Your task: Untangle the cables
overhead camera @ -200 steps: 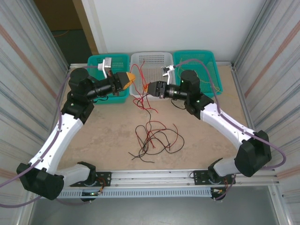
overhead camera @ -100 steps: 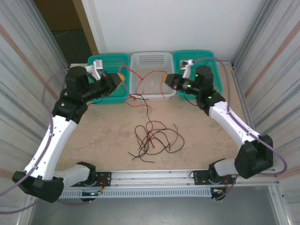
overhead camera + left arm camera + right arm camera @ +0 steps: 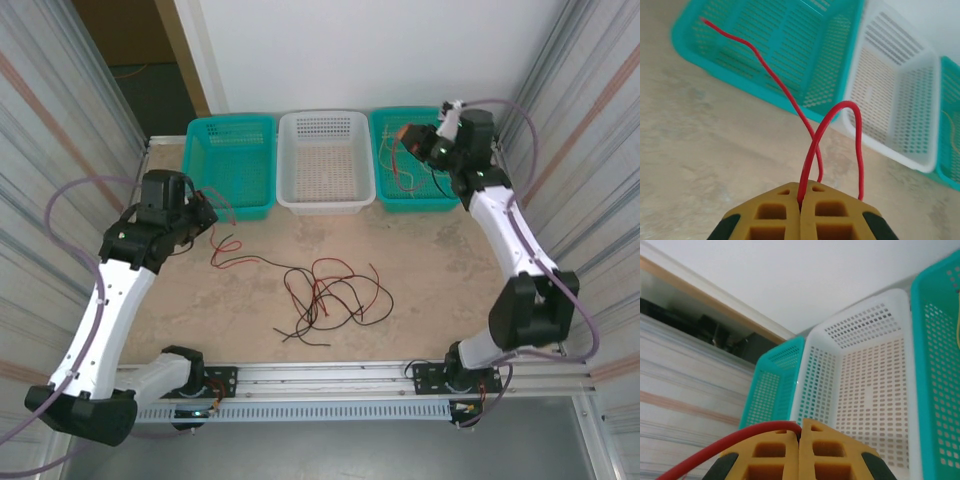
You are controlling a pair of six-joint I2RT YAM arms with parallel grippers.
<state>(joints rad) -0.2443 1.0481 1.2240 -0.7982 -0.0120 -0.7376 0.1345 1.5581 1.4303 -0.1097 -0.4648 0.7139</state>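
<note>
A tangle of red and black cables (image 3: 330, 295) lies on the table in front of the baskets. My left gripper (image 3: 207, 207) hovers well above the table before the left teal basket (image 3: 232, 160), shut on a red cable (image 3: 840, 107) that loops up from its pads (image 3: 802, 192) and trails along the table (image 3: 235, 260) towards the tangle. My right gripper (image 3: 403, 135) is raised over the right teal basket (image 3: 440, 190), shut (image 3: 800, 427) on another red cable (image 3: 730, 440) whose strands hang down into that basket (image 3: 392, 162).
A white basket (image 3: 325, 200) stands between the two teal ones at the back of the table. Corrugated metal walls close in both sides. A rail runs along the near edge. A thin pale yellow wire (image 3: 958, 335) lies in the right teal basket.
The grippers drew apart from in front of the white basket. The right one swung right over the right teal basket with its red cable; the left dropped back left with its cable.
</note>
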